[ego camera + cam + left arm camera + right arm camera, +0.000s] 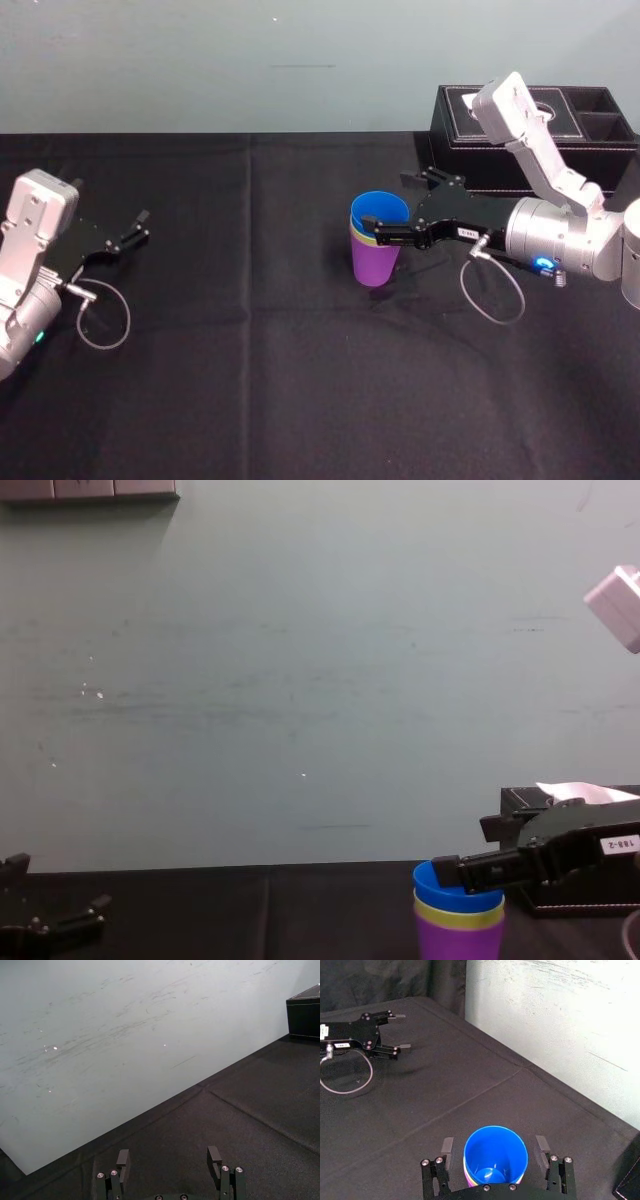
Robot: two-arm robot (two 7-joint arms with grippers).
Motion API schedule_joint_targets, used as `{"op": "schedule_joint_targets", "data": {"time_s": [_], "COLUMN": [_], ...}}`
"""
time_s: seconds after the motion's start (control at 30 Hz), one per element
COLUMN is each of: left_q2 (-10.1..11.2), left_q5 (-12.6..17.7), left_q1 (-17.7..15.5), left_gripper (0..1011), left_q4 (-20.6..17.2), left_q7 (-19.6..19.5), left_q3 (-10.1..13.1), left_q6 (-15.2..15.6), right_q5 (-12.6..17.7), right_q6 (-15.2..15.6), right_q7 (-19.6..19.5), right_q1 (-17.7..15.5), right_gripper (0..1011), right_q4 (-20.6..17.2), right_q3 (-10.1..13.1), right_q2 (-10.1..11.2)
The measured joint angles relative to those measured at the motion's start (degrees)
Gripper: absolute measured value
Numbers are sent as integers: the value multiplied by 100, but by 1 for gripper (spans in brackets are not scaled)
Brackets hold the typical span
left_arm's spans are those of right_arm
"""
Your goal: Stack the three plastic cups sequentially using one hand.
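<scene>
Blue cup sits nested in the yellow-green cup, that in the purple cup, mid-worktop. Stacking looks complete. Right hand straddles the rim, fingers spread; only withdrawal appears left. Left hand parked, spread.

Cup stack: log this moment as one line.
stack: blue cup in yellow-green cup in purple cup | right gripper: open, astride stack | left gripper: open, parked left

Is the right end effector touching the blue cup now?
Apart. In the right wrist view the open right end effector straddles the blue cup, with a gap at each finger.
</scene>
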Motion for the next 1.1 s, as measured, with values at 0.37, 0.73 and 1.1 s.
{"op": "schedule_joint_targets", "data": {"time_s": [0.37,0.73,1.1], "left_q2": [0,0,0], "left_q5": [0,0,0], "left_q1": [0,0,0], "left_gripper": [1011,1011,1011], "left_q4": [0,0,0], "left_q7": [0,0,0], "left_q3": [0,0,0], "left_q6": [0,0,0], "right_q5": [-1,11,206], "right_q6": [2,-111,-141], "right_q7": [-5,-219,-416], "right_q1": [-1,-341,-655], "right_gripper": [1003,1003,1003], "right_q4": [-1,-396,-458], "right_q3": [0,280,789], "right_q2": [1,189,413]}}
